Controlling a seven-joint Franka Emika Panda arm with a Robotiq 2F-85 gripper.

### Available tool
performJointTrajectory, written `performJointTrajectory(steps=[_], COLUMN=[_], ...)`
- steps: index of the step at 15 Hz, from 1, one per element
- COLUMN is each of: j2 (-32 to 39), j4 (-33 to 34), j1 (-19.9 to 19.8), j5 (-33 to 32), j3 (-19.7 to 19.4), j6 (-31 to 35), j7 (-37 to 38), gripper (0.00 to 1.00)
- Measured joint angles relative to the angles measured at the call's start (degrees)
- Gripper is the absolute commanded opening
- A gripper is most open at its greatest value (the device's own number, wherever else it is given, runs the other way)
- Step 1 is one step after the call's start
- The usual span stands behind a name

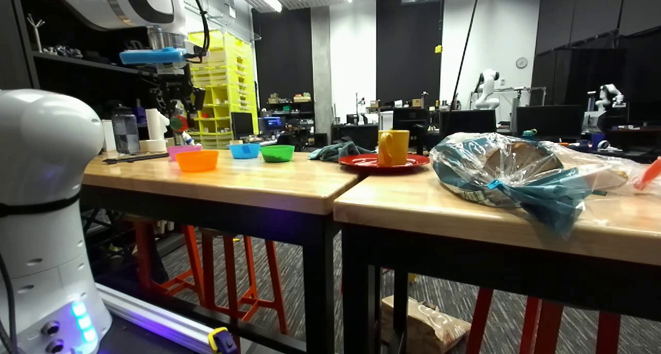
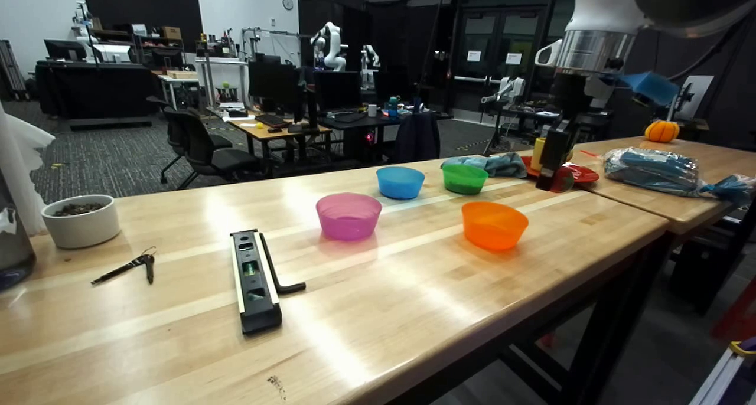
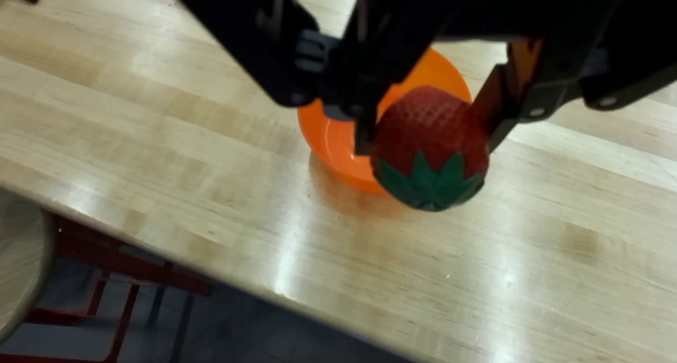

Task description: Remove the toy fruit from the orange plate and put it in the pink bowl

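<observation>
My gripper [image 3: 431, 133] is shut on a red toy strawberry [image 3: 431, 135] with green leaves, one finger on each side of it. The strawberry is held in the air; it also shows under the gripper in an exterior view [image 1: 178, 124]. In the wrist view the orange bowl [image 3: 338, 148] lies below and partly behind the strawberry; it stands on the table in both exterior views [image 2: 494, 227]. The pink bowl [image 2: 348, 217] stands upright on the table, partly behind the orange bowl in an exterior view [image 1: 182, 149]. It is out of the wrist view.
A blue bowl [image 2: 400, 183] and a green bowl [image 2: 465, 179] stand near the pink and orange bowls. A level [image 2: 256, 281] and a hex key [image 2: 283, 275] lie on the table. A red plate [image 1: 356, 161] with a yellow mug [image 1: 393, 147] stands farther along.
</observation>
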Motion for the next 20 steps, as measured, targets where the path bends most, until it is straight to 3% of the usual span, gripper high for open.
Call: performJointTrajectory(steps=[10, 20], j2=[2.0, 13.1], j4=[0.8, 9.8], j1=[0.2, 2.9], j5=[0.0, 0.1], j3=[1.1, 6.2], j6=[1.7, 4.5], j7=[0.1, 1.1], gripper=[0.22, 0.22])
